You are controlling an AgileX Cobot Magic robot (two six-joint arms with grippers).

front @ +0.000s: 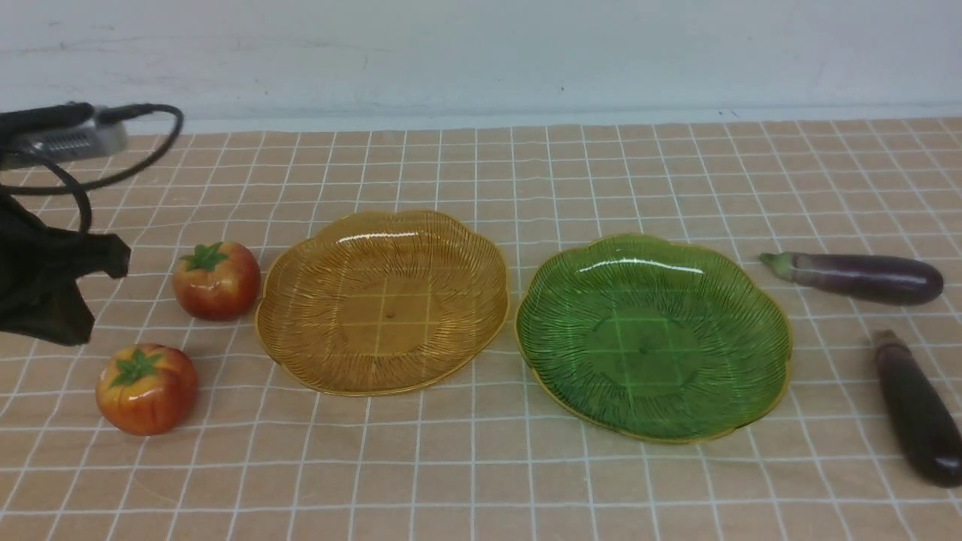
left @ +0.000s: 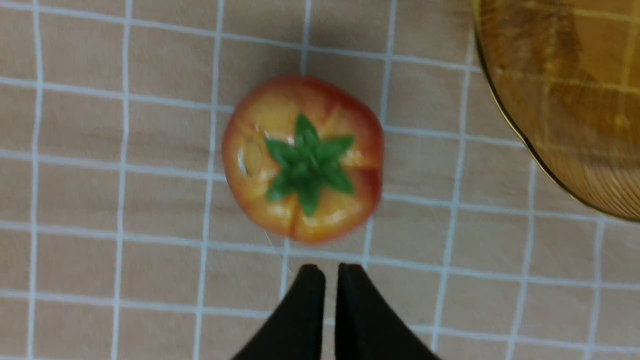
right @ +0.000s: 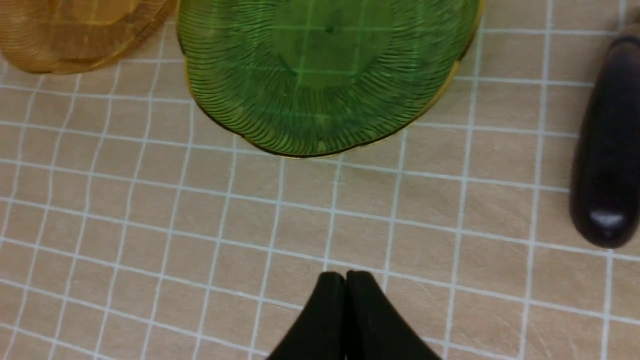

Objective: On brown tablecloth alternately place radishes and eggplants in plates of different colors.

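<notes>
Two red-orange radishes lie on the brown tablecloth (front: 481,481) left of the plates, one farther (front: 216,279) and one nearer (front: 146,388). The amber plate (front: 383,300) and the green plate (front: 652,336) sit side by side, both empty. Two dark purple eggplants lie right of the green plate, one farther (front: 857,276) and one nearer (front: 915,409). My left gripper (front: 75,330) hangs shut and empty above the cloth by the radishes. In the left wrist view its tips (left: 330,272) sit just short of one radish (left: 302,159). My right gripper (right: 345,276) is shut and empty over bare cloth, near the green plate (right: 320,85) and an eggplant (right: 607,150).
A pale wall runs behind the table's far edge. A black cable (front: 113,176) loops from the left arm's wrist camera. The amber plate's rim shows in the left wrist view (left: 550,170) and in the right wrist view (right: 75,40).
</notes>
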